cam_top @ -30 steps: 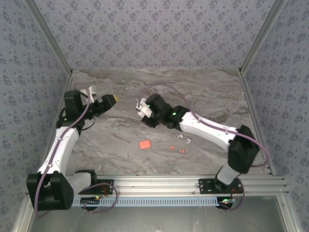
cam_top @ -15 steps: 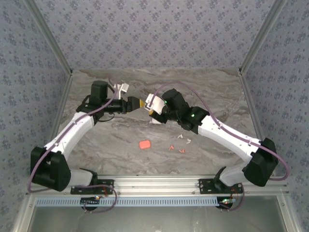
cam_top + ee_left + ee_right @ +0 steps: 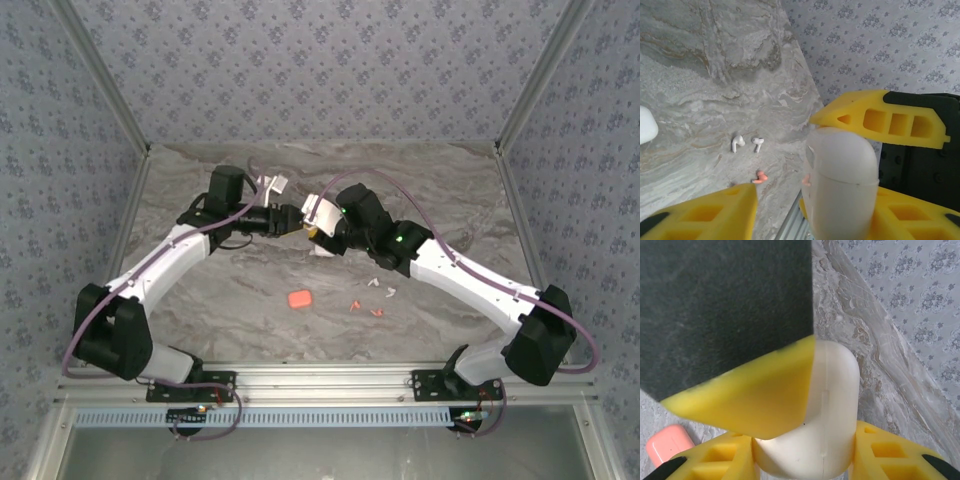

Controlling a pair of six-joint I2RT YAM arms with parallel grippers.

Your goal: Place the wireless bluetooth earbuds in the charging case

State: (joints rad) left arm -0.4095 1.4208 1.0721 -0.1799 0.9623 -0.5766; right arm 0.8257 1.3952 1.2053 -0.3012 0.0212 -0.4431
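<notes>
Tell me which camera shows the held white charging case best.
Left wrist: the white charging case stands close and unobstructed, lid seam visible. Right wrist shows it in the right tool, partly covered by a yellow finger. Top external: too small to make out.

Both arms reach inward, wrists nearly meeting — left hand [image 3: 292,220] parted, right hand [image 3: 319,224] clamped tight.

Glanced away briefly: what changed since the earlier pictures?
The left arm swung in from the left; the left claw now straddles the white charging case, one finger still clear of it. The right arm shifted slightly right. Unchanged: right claw grips that case; pink case and loose earbuds stayed put.
</notes>
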